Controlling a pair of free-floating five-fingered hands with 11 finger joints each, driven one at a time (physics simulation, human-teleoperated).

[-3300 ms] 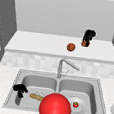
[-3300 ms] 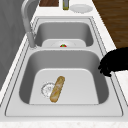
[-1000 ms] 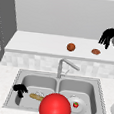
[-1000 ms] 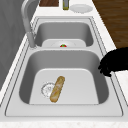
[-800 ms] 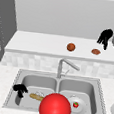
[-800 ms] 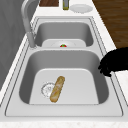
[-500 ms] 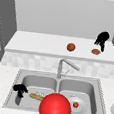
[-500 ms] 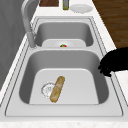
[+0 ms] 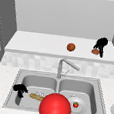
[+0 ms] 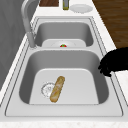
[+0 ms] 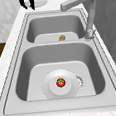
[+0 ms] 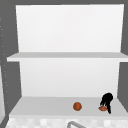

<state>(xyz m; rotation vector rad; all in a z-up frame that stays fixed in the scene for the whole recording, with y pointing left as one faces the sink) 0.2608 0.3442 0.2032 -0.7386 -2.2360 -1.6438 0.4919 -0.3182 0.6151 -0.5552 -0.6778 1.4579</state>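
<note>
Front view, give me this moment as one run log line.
right robot hand: fingers down on flat brown item, shelf | left robot hand: over left basin near baguette

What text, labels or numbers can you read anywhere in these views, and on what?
None: no readable text, label, number or sign in any view.
The bottle on the far counter in the left side view bears no legible label.
The things beside the right hand on the shelf, the orange ball and the flat brown item, are unmarked.
The plate and the sink are plain.

White shelf (image 9: 44, 45), orange ball (image 9: 71, 47), flat reddish-brown piece (image 9: 95, 51)
</note>
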